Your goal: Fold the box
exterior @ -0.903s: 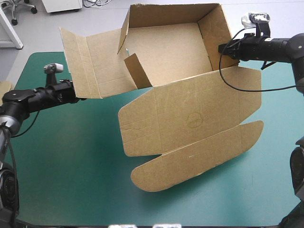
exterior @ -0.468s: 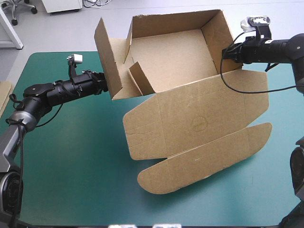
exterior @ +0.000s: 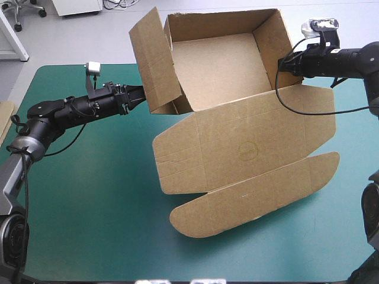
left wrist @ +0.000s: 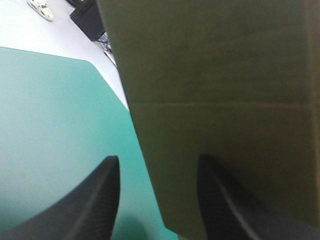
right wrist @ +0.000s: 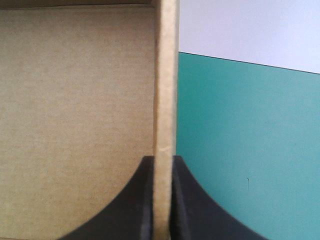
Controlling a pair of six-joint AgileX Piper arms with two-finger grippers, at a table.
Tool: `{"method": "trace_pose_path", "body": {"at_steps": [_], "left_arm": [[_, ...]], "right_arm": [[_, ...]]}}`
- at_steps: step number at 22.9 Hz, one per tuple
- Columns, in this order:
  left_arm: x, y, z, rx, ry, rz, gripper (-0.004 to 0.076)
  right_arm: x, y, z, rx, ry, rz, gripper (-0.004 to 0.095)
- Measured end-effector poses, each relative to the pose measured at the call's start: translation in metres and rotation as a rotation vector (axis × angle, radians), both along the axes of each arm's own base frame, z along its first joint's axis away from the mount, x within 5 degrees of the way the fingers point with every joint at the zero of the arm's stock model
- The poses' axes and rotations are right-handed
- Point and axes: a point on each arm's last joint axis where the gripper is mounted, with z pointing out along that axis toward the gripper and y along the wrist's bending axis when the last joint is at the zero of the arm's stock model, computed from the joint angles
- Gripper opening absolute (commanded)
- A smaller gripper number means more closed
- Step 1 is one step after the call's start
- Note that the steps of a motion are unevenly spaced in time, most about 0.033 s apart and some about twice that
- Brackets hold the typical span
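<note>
The brown box [exterior: 219,59] stands at the table's far side as an open tray, its lid [exterior: 249,148] lying flat toward the front with a rounded front flap [exterior: 249,198]. The left wall panel [exterior: 155,59] stands upright against the tray's left side. My left gripper [exterior: 139,94] is open at that panel's outer face. In the left wrist view the left gripper [left wrist: 157,160] has its black fingers apart, with the brown panel [left wrist: 225,75] just ahead. My right gripper [exterior: 278,64] is shut on the right wall. The right wrist view shows the right gripper [right wrist: 162,160] pinching the wall's edge [right wrist: 165,75].
The teal-green cover [exterior: 89,207] shows bare to the left of and in front of the lid. An edge of more brown board [exterior: 3,115] shows at the table's left edge. The tray's back wall reaches past the table's far edge.
The left wall panel swung up from lying spread out to upright against the tray. My left gripper moved right, following it. The small inner tab is now hidden. The right gripper kept its hold.
</note>
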Motion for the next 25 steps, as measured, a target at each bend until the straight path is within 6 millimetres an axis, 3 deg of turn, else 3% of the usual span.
{"method": "trace_pose_path", "body": {"at_steps": [6, 16, 25], "left_arm": [[0.001, -0.001, 0.01, -0.021, 0.009, -0.007, 0.0353], [-0.004, -0.022, 0.063, -0.059, -0.097, -0.091, 0.0362], [-0.001, -0.034, 0.063, -0.007, -0.08, -0.087, 0.0439]], "right_arm": [[0.0, 0.0, 0.0, 0.0, -0.005, -0.005, 0.0], [0.001, 0.0, 0.0, 0.0, -0.007, -0.007, 0.0], [0.001, -0.001, -0.001, -0.014, 0.007, -0.021, 0.0]]}}
